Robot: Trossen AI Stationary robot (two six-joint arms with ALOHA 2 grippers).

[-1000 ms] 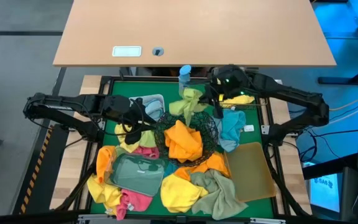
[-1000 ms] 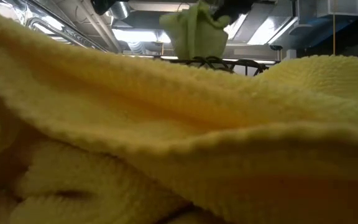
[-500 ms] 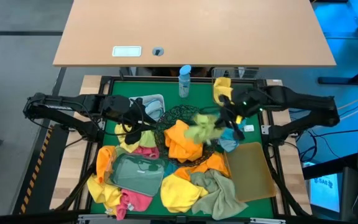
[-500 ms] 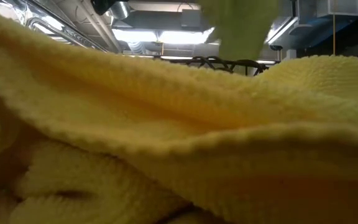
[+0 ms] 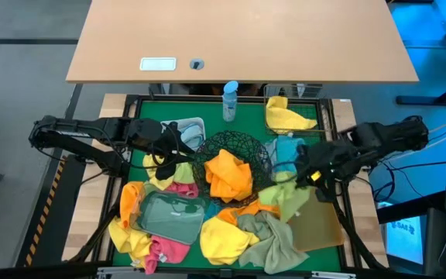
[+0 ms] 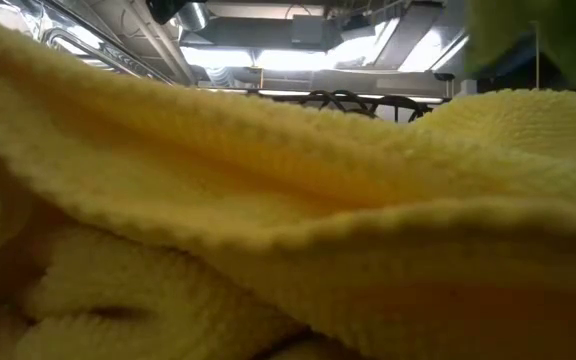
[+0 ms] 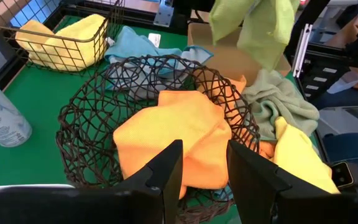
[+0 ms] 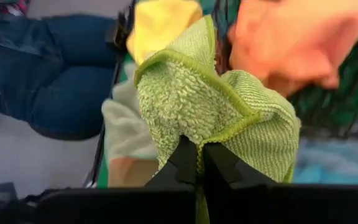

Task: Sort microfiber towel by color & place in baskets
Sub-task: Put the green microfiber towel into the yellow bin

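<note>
Orange towel (image 7: pixel 179 134) — in mesh bowl (image 7: pixel 92 124)

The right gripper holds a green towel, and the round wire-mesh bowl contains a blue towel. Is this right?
Not quite. The right gripper does hold the green towel, but the round wire-mesh bowl contains an orange towel, as the left wrist view shows.

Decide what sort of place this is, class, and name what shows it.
Probably a robotics lab or workshop: two arms work over a green mat strewn with towels, a plain wooden desk stands beyond, and bare ceiling ducts show overhead.
</note>
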